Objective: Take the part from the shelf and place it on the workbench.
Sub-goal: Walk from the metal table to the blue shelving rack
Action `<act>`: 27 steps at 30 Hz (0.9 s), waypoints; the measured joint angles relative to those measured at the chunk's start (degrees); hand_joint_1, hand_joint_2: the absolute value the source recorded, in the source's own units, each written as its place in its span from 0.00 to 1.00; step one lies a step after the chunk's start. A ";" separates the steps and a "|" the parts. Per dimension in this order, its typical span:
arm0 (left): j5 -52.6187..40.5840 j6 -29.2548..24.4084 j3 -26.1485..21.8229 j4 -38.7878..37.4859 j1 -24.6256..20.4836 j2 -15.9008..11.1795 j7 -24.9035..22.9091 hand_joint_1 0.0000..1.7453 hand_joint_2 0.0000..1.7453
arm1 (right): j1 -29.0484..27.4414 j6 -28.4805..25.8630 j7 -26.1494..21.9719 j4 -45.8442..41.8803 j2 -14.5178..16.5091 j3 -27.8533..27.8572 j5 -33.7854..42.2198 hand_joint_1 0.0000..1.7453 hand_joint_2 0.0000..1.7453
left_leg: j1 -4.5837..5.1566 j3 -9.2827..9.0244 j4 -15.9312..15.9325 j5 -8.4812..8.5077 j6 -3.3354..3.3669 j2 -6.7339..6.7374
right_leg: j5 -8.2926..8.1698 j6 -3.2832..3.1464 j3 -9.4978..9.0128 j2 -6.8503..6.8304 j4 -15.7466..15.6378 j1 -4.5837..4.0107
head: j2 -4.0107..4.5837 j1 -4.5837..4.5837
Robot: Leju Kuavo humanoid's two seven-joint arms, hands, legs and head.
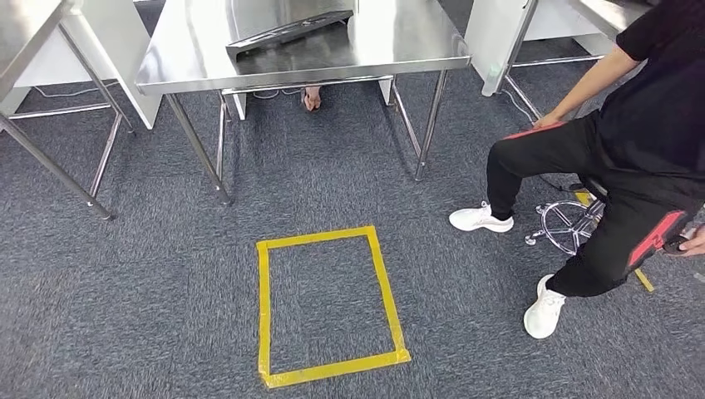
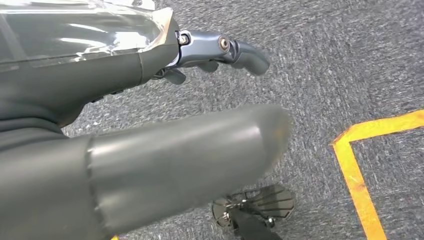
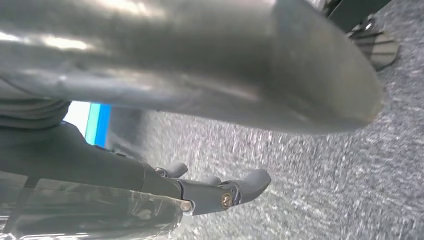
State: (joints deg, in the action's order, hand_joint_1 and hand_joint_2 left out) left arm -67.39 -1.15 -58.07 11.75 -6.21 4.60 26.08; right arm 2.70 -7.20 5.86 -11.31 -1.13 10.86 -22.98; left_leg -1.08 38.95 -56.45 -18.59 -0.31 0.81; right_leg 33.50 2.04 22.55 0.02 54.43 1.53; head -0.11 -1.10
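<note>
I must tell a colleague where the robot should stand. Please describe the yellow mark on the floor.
On the grey carpet, before the steel table, lies a yellow tape rectangle. It is an empty outline, left of the seated person; nothing else there is yellow and closed.

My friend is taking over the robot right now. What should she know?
Left hand: hangs over the grey carpet, holding nothing, fingers loosely apart.
Right hand: the same, nothing in it.
The steel workbench stands ahead, beyond the yellow tape rectangle; a person sits to the right.
Done: nothing I can confirm.
Left: find the shelf, take the part, set it on the workbench.
</note>
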 joint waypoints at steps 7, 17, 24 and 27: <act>0.14 -0.36 0.00 -0.02 0.40 -0.23 -0.06 0.00 0.00 | -0.28 -0.01 -0.30 0.09 0.06 -0.02 -0.46 0.00 0.00 | -0.60 3.22 -16.97 -13.09 -1.02 -0.49 | -3.90 -2.28 3.74 -0.59 0.30 -0.45 | 0.00 0.30; 0.11 -1.06 0.00 -0.02 0.44 -0.24 -0.24 0.00 0.00 | -0.43 -0.01 -0.48 0.14 0.27 -0.02 -0.40 0.00 0.00 | 0.42 -9.88 -0.35 -9.38 0.91 -0.72 | -5.22 -0.98 5.46 -0.64 0.92 -1.20 | 0.00 0.02; -0.09 -1.24 0.02 -0.02 0.46 -0.16 -0.62 0.00 0.00 | -0.52 -0.01 -0.40 0.19 0.33 0.01 -0.10 0.00 0.00 | 1.71 -9.03 -0.03 -8.79 2.04 -0.65 | -6.22 0.53 6.79 -0.59 0.88 -0.54 | 0.00 -0.11; -0.28 -1.25 0.02 -0.02 0.47 -0.19 -0.90 0.00 0.00 | -0.49 -0.01 -0.37 0.21 0.43 0.05 0.11 0.00 0.00 | 1.87 -8.64 -0.26 -8.68 2.45 -0.67 | -6.52 0.99 6.89 -0.60 0.83 -0.26 | 0.00 -0.09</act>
State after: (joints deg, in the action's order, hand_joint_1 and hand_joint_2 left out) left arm -67.67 -2.40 -58.05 11.74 -5.75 4.42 25.18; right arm 2.20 -7.21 5.49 -11.10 -0.70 10.92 -22.87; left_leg 0.79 30.31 -56.71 -27.28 2.14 0.14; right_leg 26.98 3.03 29.44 -0.57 55.26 1.27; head -0.11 -1.19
